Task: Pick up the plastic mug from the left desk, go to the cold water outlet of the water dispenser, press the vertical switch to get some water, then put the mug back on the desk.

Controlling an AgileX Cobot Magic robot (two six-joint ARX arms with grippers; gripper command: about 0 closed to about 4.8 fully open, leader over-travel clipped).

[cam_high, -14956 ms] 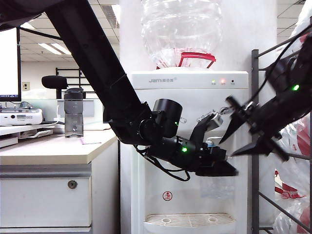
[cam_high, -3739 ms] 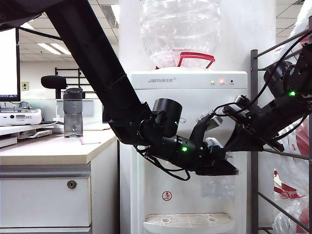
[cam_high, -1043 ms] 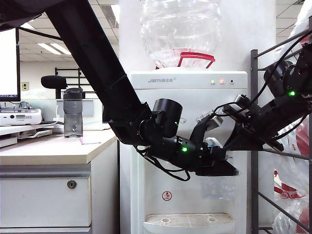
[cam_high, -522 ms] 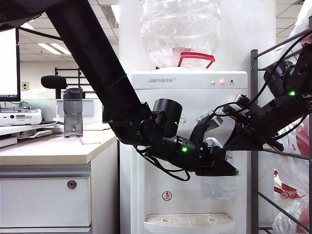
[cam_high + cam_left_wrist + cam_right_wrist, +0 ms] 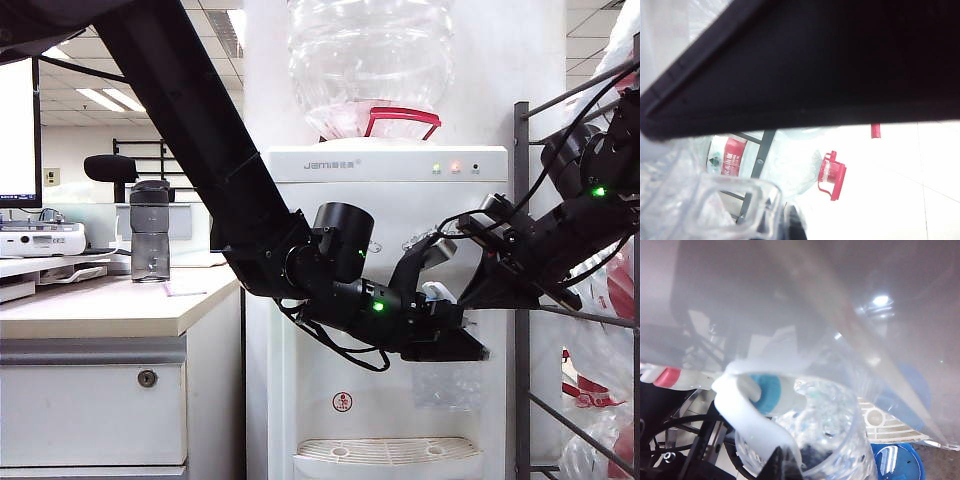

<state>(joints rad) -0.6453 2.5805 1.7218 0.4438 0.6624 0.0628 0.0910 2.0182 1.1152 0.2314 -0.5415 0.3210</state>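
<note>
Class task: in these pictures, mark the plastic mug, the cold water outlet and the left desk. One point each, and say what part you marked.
plastic mug (image 5: 447, 383): exterior view, its clear dimpled wall below the left gripper.
cold water outlet (image 5: 767, 390): right wrist view, the light-blue band round the tap.
left desk (image 5: 110, 305): exterior view, bare beige top.

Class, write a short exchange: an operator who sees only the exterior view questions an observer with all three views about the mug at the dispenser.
Operator: Which tap is the right gripper at?
Observer: The blue-banded tap. The right wrist view shows its white lever close in front of the camera.
Operator: Is the mug lined up?
Observer: Yes. The left gripper holds the mug, and its open mouth sits right below that tap.
</note>
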